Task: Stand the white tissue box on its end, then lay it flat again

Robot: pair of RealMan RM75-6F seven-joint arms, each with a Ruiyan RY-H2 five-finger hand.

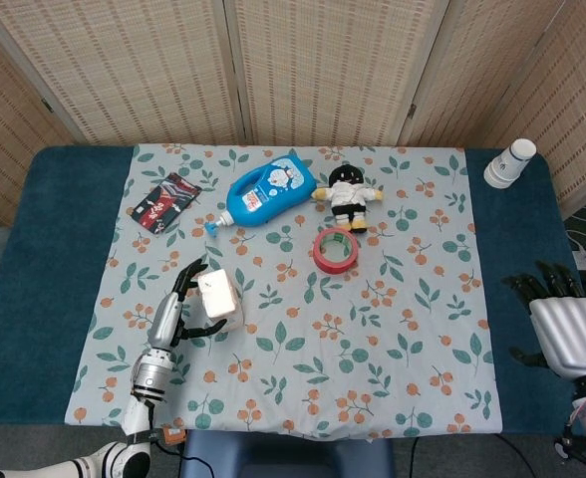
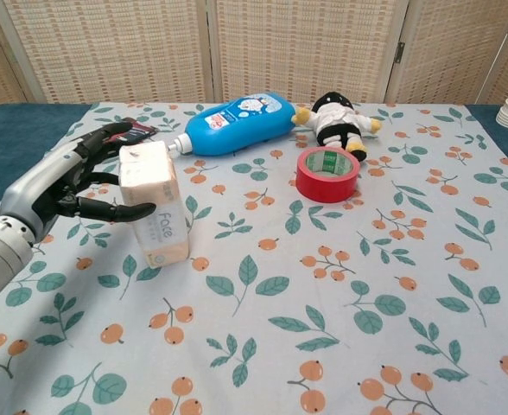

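Observation:
The white tissue box [image 1: 219, 299] [image 2: 155, 203] stands upright on its end on the floral cloth, left of centre, with the word "face" on its front. My left hand [image 1: 178, 309] [image 2: 64, 177] is just to the left of it, fingers spread apart around the upper part of the box. Its thumb reaches across the front face and the other fingers fan out behind the top. The grip looks loosened. My right hand [image 1: 569, 334] hovers at the table's right front corner, far from the box, fingers extended and holding nothing. The chest view does not show it.
Behind the box lie a blue bottle [image 1: 266, 189] [image 2: 237, 121], a plush doll [image 1: 346, 194] [image 2: 336, 117] and a red tape roll [image 1: 335, 248] [image 2: 327, 173]. A dark snack packet [image 1: 163, 199] sits at the back left. Stacked paper cups [image 1: 510, 162] stand at the back right.

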